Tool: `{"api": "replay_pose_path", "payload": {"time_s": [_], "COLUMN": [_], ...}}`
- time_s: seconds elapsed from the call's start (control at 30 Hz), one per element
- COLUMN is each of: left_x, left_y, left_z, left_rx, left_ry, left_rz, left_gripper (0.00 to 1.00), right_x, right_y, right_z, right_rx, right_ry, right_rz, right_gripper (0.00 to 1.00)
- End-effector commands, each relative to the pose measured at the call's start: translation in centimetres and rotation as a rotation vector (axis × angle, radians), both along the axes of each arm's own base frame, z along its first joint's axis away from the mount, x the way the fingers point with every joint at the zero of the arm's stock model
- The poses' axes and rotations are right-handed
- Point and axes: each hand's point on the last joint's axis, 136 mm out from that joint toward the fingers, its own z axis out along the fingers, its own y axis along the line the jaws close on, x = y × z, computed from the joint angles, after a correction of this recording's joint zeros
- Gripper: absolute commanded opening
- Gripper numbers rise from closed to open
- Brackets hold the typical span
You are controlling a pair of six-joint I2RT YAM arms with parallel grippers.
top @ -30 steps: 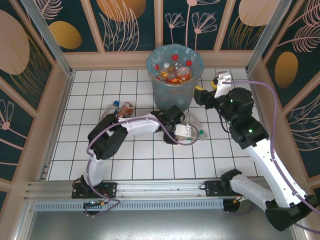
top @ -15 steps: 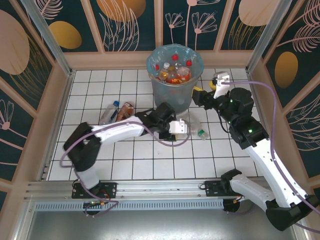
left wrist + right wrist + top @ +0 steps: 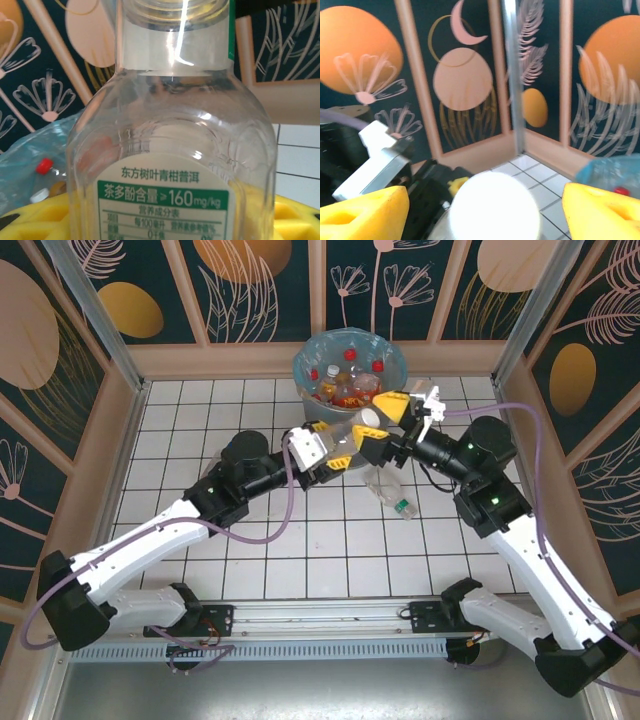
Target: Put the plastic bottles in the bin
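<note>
My left gripper [image 3: 350, 443] is shut on a clear plastic bottle [image 3: 362, 432] and holds it off the floor, just in front of the bin [image 3: 312, 358]. In the left wrist view this bottle [image 3: 170, 125] has a white and green label and stands between the yellow fingers [image 3: 35, 222]. Its white cap [image 3: 494, 207] sits between the spread yellow fingers [image 3: 600, 210] of my right gripper [image 3: 386, 420], which is open with gaps on both sides. The grey bin has a light-blue bag and holds several bottles. Another clear bottle [image 3: 388, 490] with a green cap lies on the tiles.
The white tiled floor [image 3: 300, 550] is walled by patterned panels [image 3: 260, 290] with wooden sills. The bin stands against the back wall. The left arm stretches diagonally across the left half of the floor, and the two arms meet close together before the bin.
The left arm has risen from the floor with one bottle and swung it up toward the bin. The right gripper has turned to meet it and opened wider around the cap.
</note>
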Motion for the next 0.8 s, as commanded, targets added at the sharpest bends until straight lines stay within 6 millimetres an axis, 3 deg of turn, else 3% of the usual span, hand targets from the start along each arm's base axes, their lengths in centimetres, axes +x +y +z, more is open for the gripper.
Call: {"api": "replay_pose_path", "payload": {"time_s": [0.0,0.13,0.2,0.5,0.77], "left_x": [0.0,-1.5,-2.0,-2.4,-2.2], "left_y": [1.0,0.7,0.5,0.2,-0.1], "left_z": [2.7,3.2,1.9,0.9,1.3], "left_rx": [-0.109,-0.118,-0.095,-0.064,-0.050], "left_ry": [-0.030,-0.068,-0.062,-0.065,-0.076], "left_rz": [0.032,-0.049,-0.075,-0.107,-0.108], "left_gripper": [0.52,0.53,0.53,0.53,0.54], "right_x": [-2.0,-1.9,-1.9,-0.6,-0.6], "right_y": [1.7,2.8,2.9,2.0,2.7], "right_z": [1.4,0.8,0.8,2.0,2.3], "right_rx": [0.018,0.000,0.004,0.083,0.091], "right_ry": [-0.063,-0.042,-0.041,-0.056,-0.050], "right_rz": [0.138,0.161,0.161,0.061,0.104], "right_gripper": [0.81,0.73,0.68,0.70,0.37]}}
